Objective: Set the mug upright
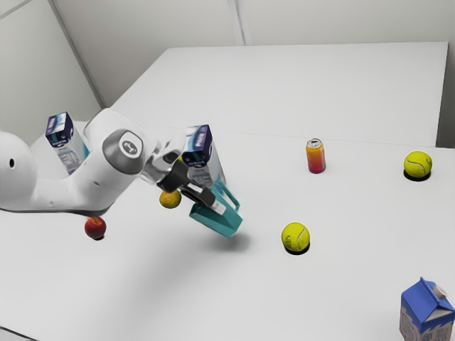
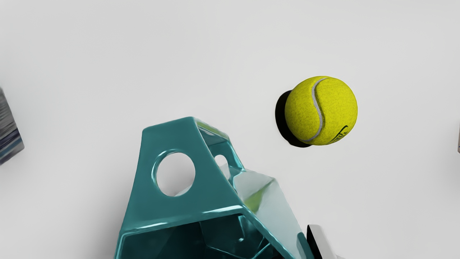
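Closed on the wall of the teal mug point(image 1: 213, 222), with one finger point(image 2: 318, 239) of the black gripper point(image 1: 216, 205) flat along the outside and a dark sliver of the other just within the rim. Parted only by the thickness of that wall. Holds the mug steeply tilted, not upright, handle point(image 1: 235, 199) on the upper side, apparently just off the white worktop point(image 1: 355, 206), above a soft shadow. Close behind the gripper, toward the far edge of the worktop, has a dark-topped carton point(image 1: 202, 160), and beside that an orange point(image 1: 170, 199). Farther back along the arm, comes to a red fruit point(image 1: 95, 227) and, partly behind the arm, a second dark-topped carton point(image 1: 64, 138). Past the mug, toward the exterior view's right, reaches a tennis ball point(image 1: 295, 237), near but not touched. Beyond, nearer the far edge, leads to an upright orange-red can point(image 1: 316, 157), then, well apart, another tennis ball point(image 1: 417, 164). Ends with a blue-topped carton point(image 1: 425, 312), toward the worktop's near edge.
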### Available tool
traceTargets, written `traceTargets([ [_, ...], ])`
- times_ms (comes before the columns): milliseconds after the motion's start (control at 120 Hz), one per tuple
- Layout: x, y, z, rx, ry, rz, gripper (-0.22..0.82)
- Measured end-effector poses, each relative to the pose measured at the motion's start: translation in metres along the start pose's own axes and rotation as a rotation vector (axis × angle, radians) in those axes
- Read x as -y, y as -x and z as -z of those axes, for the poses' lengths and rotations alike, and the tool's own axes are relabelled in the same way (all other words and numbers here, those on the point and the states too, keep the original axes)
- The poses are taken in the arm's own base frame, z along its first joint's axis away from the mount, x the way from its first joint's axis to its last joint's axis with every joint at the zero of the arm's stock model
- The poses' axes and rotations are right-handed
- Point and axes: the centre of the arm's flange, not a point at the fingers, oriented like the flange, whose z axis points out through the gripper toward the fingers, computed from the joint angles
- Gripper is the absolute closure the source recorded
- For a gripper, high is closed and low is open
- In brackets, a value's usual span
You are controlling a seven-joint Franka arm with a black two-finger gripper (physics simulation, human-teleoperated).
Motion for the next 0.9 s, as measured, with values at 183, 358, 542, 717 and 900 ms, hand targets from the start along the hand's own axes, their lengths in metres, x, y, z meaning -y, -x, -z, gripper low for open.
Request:
traceTargets([
  [183,0.002,0.002,0.002,0.115,-0.112,-0.014,0.79],
  [358,0.000,-0.005,0.016,0.195,-0.221,-0.017,0.78],
  [542,-0.001,-0.009,0.023,0.268,-0.326,0.006,0.78],
  [717,0.003,-0.008,0.025,0.294,-0.430,0.034,0.78],
  [900,0.009,-0.011,0.021,0.262,-0.497,0.070,0.78],
])
